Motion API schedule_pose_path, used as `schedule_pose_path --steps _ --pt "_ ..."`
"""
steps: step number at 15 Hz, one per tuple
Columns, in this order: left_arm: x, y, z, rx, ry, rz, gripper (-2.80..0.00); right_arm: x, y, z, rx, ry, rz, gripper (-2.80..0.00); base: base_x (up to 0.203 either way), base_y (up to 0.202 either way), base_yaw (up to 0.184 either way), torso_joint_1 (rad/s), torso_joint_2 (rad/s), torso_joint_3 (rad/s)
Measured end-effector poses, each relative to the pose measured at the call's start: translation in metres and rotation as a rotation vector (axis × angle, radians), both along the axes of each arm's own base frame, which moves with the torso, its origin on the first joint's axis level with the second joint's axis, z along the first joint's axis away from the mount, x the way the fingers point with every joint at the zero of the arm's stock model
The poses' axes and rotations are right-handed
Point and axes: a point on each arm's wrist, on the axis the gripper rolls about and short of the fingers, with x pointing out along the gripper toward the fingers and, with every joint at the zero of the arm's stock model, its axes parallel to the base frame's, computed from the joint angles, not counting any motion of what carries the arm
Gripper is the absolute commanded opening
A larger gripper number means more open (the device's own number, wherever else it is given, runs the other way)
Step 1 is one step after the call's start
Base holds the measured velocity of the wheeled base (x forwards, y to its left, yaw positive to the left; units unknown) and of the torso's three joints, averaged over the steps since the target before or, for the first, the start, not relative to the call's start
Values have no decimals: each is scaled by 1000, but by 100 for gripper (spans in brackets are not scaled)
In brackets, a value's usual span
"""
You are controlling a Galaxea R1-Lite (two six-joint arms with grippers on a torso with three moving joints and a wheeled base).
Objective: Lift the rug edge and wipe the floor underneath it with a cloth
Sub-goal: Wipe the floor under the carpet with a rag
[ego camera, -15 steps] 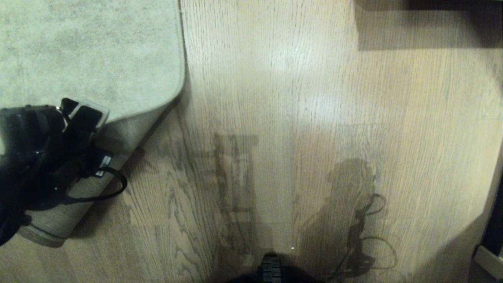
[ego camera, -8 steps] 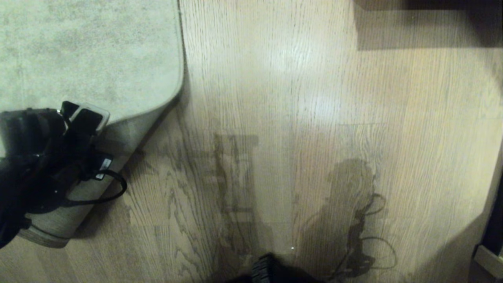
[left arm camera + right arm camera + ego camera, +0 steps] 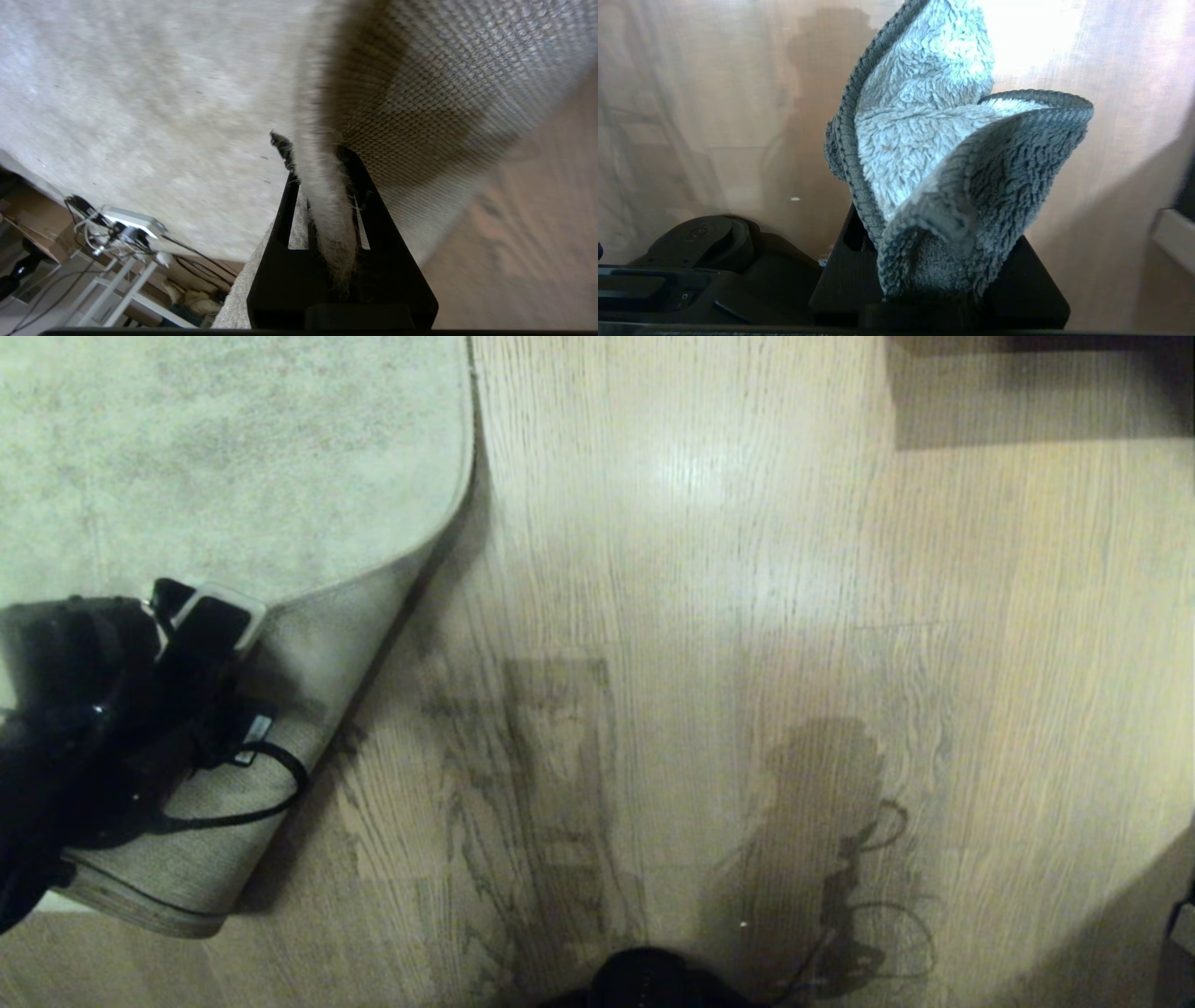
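Observation:
The pale rug [image 3: 233, 457] covers the upper left of the head view. Its corner is lifted and folded back, so the woven beige backing [image 3: 317, 681] shows above the wood floor [image 3: 709, 616]. My left gripper [image 3: 201, 625] is shut on the rug edge [image 3: 322, 200], whose pile sits pinched between the black fingers [image 3: 369, 205]. The backing [image 3: 444, 93] curves away beside them. My right gripper [image 3: 934, 252] is out of the head view. It is shut on the grey-green cloth [image 3: 943, 154], which stands up from its jaws above the floor [image 3: 714, 93].
A dark piece of furniture [image 3: 1036, 383] stands at the top right, and a pale object [image 3: 1178, 924] sits at the right edge. A power strip with cables [image 3: 126, 224] lies beyond the rug's far side. My own black base [image 3: 700, 252] is close to the right gripper.
The whole head view has slid a little to the right, so the camera moved. More woven backing now shows beneath my left gripper. Both grips are unchanged.

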Motion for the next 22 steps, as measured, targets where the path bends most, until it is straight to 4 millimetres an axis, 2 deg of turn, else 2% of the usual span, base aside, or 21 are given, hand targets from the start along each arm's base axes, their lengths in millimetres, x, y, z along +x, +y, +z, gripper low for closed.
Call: schedule_pose_path --steps 6,22 --pt "-1 0 1 3 -3 0 -280 0 0 0 0 0 0 -280 0 174 -4 3 1 3" --pt "-9 0 -3 7 11 -1 -280 0 0 0 0 0 1 -280 0 0 0 0 0 0"
